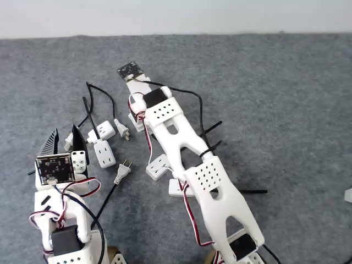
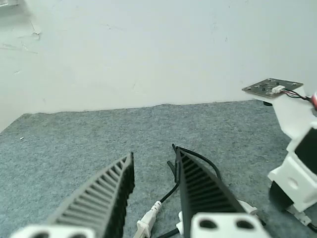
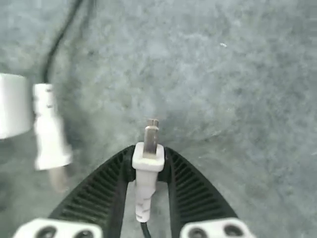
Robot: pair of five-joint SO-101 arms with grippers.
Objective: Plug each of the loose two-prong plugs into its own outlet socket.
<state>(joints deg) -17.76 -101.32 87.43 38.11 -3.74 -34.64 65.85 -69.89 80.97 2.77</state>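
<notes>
Table cover: grey cloth, matt, rough. Plug: smooth white plastic, prongs prob. metal. Sockets at 9 o'clock: white plastic. Right gripper: black ribbed plastic.

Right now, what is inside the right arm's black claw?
The right gripper clamps a white two-prong plug, prongs pointing outward. The gripper covers most of its cord.

Approx 4 plugs, 4 sockets, 2 arms.
</notes>
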